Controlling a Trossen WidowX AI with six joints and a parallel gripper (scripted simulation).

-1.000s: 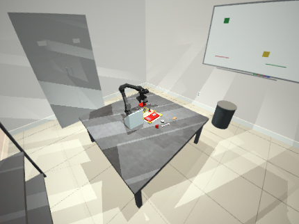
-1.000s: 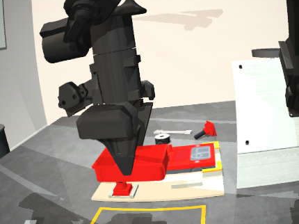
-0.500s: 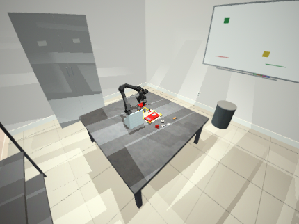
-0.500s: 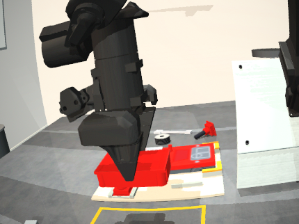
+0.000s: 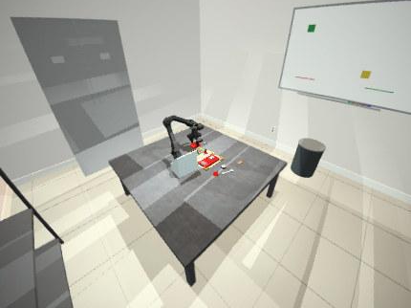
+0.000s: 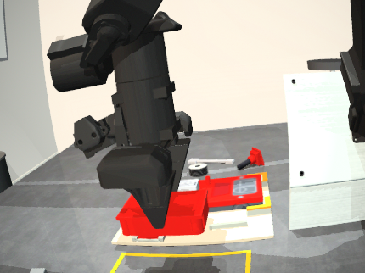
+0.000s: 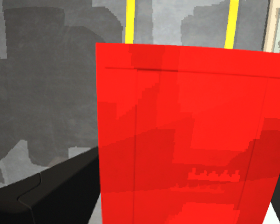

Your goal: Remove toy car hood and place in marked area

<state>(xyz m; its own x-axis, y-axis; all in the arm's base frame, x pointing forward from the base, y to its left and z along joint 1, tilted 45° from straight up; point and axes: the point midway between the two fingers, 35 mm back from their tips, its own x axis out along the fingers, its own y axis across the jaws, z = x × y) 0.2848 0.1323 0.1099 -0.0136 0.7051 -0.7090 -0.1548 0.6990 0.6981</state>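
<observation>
The hood is a red, shallow box-like part. My gripper is shut on it, one finger at each side, and holds it raised off the car. The toy car is red with a grey window and sits on a beige board; a white block shows in its open front. The marked area is a yellow outline in front of the board; its near part is cut off in the exterior view and the hood hides part of it in the wrist view.
A pale upright panel stands beside the board. Behind the car lie a white wrench, a black-and-white roll and a red piece with a black shaft. A small orange piece lies farther off.
</observation>
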